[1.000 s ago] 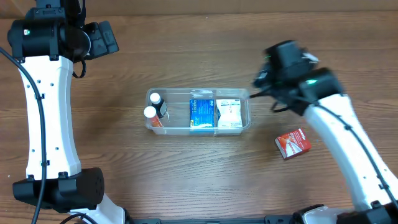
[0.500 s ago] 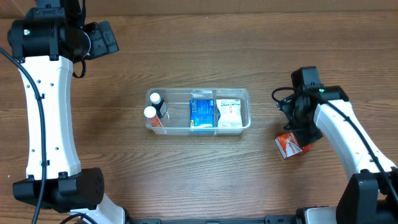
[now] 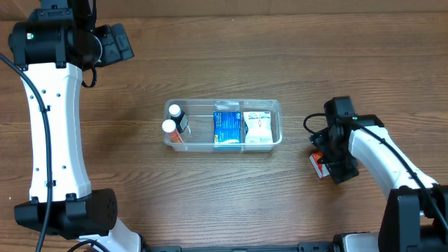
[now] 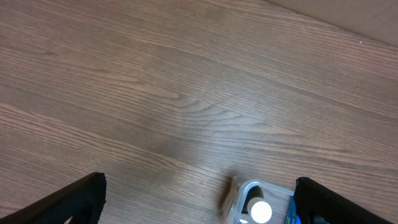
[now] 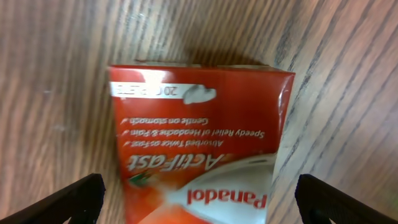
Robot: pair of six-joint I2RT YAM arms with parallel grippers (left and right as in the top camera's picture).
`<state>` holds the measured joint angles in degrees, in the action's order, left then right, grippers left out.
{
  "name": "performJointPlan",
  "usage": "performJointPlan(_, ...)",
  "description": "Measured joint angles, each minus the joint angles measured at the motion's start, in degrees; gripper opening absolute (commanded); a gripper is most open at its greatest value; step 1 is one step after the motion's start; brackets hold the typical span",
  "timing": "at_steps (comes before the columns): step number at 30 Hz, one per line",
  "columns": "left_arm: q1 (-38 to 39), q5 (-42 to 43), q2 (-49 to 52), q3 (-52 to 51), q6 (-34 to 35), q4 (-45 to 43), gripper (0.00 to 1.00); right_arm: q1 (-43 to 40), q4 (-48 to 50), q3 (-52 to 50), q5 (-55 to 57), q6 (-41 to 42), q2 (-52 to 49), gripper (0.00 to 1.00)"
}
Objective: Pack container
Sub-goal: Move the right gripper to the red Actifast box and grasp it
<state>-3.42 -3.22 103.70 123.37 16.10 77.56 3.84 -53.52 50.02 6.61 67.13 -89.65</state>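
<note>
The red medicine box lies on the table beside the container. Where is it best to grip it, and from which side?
Come from straight above. The red box lies flat on the table, so only its thin side edges offer a hold. Grip across the two opposite edges facing the open fingers of the right gripper, which hangs over it and just spans it.

Bright, even light from above leaves only faint, soft shadows on the wooden surface [image 3: 224, 203]. The overhead view is sharp. The Panadol box [image 5: 199, 124] under the right hand [image 5: 200, 199] looks slightly soft, and a thin dark shadow lines its far edge.
</note>
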Motion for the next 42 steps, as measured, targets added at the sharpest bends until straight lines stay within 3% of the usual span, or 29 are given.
performJointPlan(10, 0.0, 0.0, 0.0, 0.0, 0.0, 0.0, 0.97, 0.0, 7.0, -2.9, 0.3, 0.1, 0.0, 1.00)
performJointPlan(26, 0.0, 0.0, 0.0, 0.0, 0.0, 0.2, 0.97, 0.0, 7.3, -3.6, 1.1, 0.1, -2.8, 0.99)
performJointPlan(34, 0.0, 0.0, 0.0, 0.0, 0.0, 0.2, 0.97, 0.0, 7.3, -3.6, 1.3, 0.2, -2.8, 0.79)
performJointPlan(42, 0.0, 0.0, 0.0, 0.0, 0.0, 0.2, 0.97, 0.0, 7.3, -3.6, 1.3, 0.1, -2.8, 0.77)
